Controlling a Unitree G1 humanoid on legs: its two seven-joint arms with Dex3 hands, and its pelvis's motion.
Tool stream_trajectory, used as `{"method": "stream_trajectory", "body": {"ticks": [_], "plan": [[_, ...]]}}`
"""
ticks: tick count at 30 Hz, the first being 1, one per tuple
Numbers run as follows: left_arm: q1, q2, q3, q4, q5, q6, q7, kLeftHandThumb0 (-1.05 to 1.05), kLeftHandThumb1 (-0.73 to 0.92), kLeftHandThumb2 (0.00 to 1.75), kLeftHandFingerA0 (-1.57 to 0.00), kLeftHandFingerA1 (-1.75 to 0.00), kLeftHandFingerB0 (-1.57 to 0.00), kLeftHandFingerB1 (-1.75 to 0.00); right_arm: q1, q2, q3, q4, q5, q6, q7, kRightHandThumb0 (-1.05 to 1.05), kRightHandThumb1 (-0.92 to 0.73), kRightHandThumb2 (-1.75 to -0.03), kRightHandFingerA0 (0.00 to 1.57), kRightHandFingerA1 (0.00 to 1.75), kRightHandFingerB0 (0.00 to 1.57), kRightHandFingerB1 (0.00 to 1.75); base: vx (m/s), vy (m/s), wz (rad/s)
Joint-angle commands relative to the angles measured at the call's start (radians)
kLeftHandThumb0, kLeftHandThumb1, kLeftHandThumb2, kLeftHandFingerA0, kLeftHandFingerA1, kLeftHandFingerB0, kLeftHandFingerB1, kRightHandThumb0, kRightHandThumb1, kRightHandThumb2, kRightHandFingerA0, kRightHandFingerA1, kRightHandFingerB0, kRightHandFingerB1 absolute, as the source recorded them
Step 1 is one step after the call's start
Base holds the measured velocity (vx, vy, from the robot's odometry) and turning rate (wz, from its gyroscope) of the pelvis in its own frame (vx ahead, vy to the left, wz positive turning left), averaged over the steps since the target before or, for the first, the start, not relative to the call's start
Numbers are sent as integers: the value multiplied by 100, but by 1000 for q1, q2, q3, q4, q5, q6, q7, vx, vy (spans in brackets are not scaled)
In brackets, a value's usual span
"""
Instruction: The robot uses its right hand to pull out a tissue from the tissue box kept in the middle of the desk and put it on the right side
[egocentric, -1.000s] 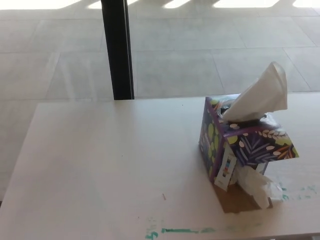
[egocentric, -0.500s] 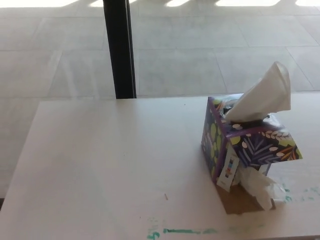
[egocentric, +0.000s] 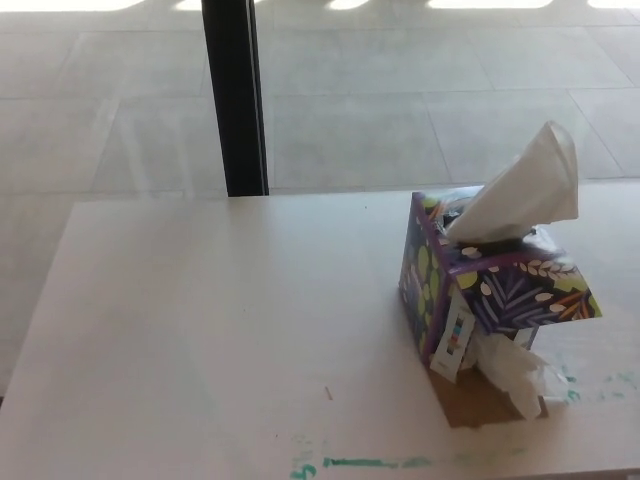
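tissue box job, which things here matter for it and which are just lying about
For the job:
tissue box
upright tissue sticking out of its top
desk

Just lying about:
crumpled tissue at the box's base
green marks
black post

Pale desk (egocentric: 200, 320): tissue box (egocentric: 490, 300) on right, crumpled tissue (egocentric: 520, 372) beside.

Desk (egocentric: 200, 320): fills the lower picture, with floor (egocentric: 420, 110) behind it.
Tissue box (egocentric: 480, 300): on the desk, right of its middle.
Tissue (egocentric: 525, 190): stands up out of the box's top.
Crumpled tissue (egocentric: 520, 370): on the desk, touching the box's near side (low, at its front corner).
Post (egocentric: 232, 95): upright behind the desk's far edge, left of the box.
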Motion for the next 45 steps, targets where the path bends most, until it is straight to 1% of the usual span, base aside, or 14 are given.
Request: {"method": "stream_trajectory", "body": {"ticks": [1,20,21,23,24,25,30,33,34,36,38,41,42,45], "plan": [[21,16,9,9,-18,-13,-26,-80,89,67,-26,-39,-45,-39,-246,-32,302,-95,-113,281,220,-79,-67,-101,48,58,15,43,0,0,0],[22,9,-12,13,1,-17,-18,-79,72,107,-19,-49,-36,-51,-359,203,604,101,-221,210,180,-70,-77,-64,59,57,25,29,0,0,0],[23,9,-3,12,-10,-16,-29,-77,72,106,-18,-49,-36,-51,-389,200,628,130,-249,222,189,-75,-62,-99,32,59,13,43,0,0,0],[25,9,-2,11,-12,-21,-37,-77,72,106,-17,-49,-34,-51,-408,192,645,146,-271,227,202,-77,-81,-65,29,48,21,28,0,0,0],[25,7,-2,15,-12,-21,-39,-80,91,68,-23,-38,-42,-37,-437,185,661,169,-286,232,219,-79,-81,-65,17,45,20,28,0,0,0],[29,6,-10,17,-2,-30,-33,-79,73,108,-17,-49,-35,-51,-454,181,672,181,-297,243,231,-80,-82,-65,13,45,19,30,0,0,0],[32,3,-4,24,-10,-24,-28,-80,71,106,-16,-49,-37,-52,-512,177,700,215,-332,289,259,-83,-63,-103,0,44,10,44,0,0,0],[32,10,-28,26,10,-24,-18,-83,91,69,-16,-36,-41,-35,-528,171,698,211,-351,284,261,-84,-64,-99,5,48,10,42,0,0,0],[35,11,-40,28,21,-34,-14,-82,73,108,-14,-47,-31,-49,-526,166,699,209,-359,265,257,-81,-81,-65,17,55,20,28,0,0,0],[38,12,-50,29,26,-42,-15,-81,74,108,-13,-46,-30,-49,-512,165,693,205,-371,217,224,-75,-64,-100,48,63,20,45,0,0,0],[37,14,-41,28,8,-33,-30,-81,73,108,-13,-48,-31,-49,-505,162,684,183,-370,206,235,-63,-74,-63,82,76,34,31,0,0,0],[38,12,-27,25,-9,-28,-32,-80,72,107,-15,-49,-34,-51,-518,131,731,154,-417,183,297,-47,-53,-82,89,107,33,47,0,0,0],[32,15,-32,23,-4,-25,-36,-80,92,71,-22,-39,-40,-36,-530,110,763,144,-444,171,335,-44,-64,-62,83,131,41,34,0,0,0],[32,19,-33,27,0,-33,-37,-78,75,109,-15,-49,-32,-50,-533,79,804,115,-460,166,403,-45,-65,-60,84,123,42,35,0,0,0]]}}
